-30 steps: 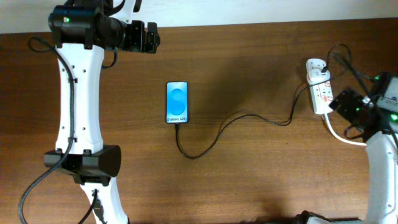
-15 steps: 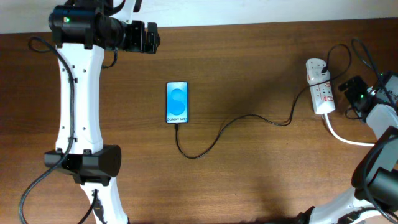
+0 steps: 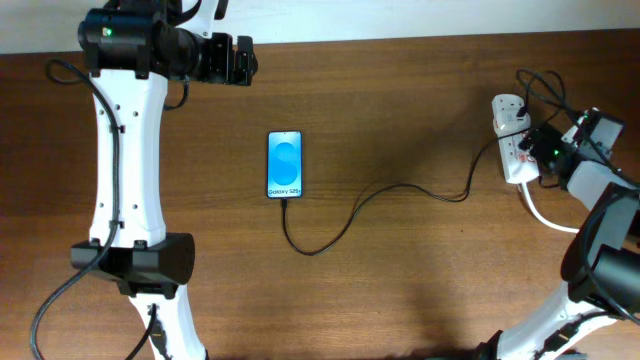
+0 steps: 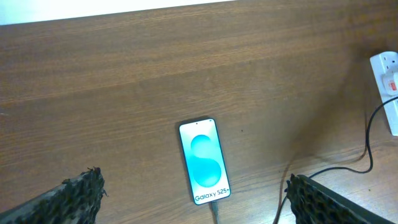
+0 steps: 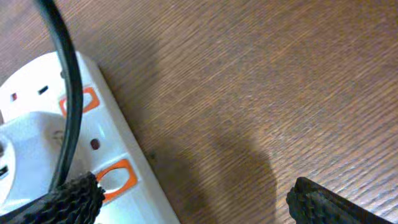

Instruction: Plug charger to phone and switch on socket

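Note:
The phone [image 3: 284,164] lies face up mid-table with its blue screen lit; it also shows in the left wrist view [image 4: 204,160]. The charger cable [image 3: 400,188] is plugged into the phone's near end and runs right to the socket [image 3: 514,150], a white power strip. My left gripper [image 3: 238,60] is open and empty, high at the far left; in its wrist view [image 4: 193,186] the phone lies between the fingers, far below. My right gripper [image 3: 543,143] is open at the strip's right side. Its wrist view [image 5: 193,193] shows the strip [image 5: 37,124] with an orange-framed switch [image 5: 115,177] beside the left finger.
A thick white cord [image 3: 550,218] leaves the strip's near end and runs off to the right. Black robot wires [image 3: 545,85] loop above the strip. The table's far edge meets a white wall [image 3: 400,18].
My right gripper has swung round and moved from the strip's near right end to its right side. The left arm, phone and cable have not moved.

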{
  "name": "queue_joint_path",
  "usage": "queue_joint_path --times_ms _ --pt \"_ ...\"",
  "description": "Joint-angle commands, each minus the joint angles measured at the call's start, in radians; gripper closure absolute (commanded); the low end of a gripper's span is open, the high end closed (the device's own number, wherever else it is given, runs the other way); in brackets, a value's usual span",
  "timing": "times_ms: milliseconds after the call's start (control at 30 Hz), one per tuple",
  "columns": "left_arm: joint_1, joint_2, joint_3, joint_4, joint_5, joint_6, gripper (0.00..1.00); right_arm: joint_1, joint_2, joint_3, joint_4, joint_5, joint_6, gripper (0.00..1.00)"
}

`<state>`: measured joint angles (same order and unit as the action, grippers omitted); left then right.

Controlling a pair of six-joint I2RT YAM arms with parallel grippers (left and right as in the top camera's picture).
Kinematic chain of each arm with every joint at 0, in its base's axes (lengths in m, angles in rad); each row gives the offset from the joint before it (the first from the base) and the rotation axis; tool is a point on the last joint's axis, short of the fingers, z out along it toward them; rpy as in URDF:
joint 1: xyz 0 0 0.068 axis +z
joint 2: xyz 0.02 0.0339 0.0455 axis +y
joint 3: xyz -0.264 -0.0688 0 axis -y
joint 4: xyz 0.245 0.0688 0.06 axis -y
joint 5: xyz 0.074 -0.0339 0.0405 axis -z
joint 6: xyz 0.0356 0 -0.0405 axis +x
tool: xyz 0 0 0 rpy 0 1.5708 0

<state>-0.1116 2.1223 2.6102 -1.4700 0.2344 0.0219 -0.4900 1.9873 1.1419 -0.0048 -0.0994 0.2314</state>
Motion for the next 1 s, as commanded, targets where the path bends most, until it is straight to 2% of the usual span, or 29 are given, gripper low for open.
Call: queue_joint_path --times_ms 0,233,467,967 --pt "0.003 -0.011 -0.002 0.002 -0.004 0.008 0.01 0.014 0.021 0.008 0.022 0.006 -0.018 0.0" --pt "0.003 -0.011 -0.002 0.002 -0.004 0.008 0.01 0.014 0.07 0.008 0.065 0.024 0.012 0.0" --pt "0.003 -0.011 -0.002 0.002 -0.004 0.008 0.01 0.014 0.07 0.008 0.087 -0.048 0.012 0.0" --pt "0.003 -0.011 -0.002 0.002 -0.004 0.008 0.01 0.04 0.083 0.008 -0.014 -0.073 0.008 0.0"
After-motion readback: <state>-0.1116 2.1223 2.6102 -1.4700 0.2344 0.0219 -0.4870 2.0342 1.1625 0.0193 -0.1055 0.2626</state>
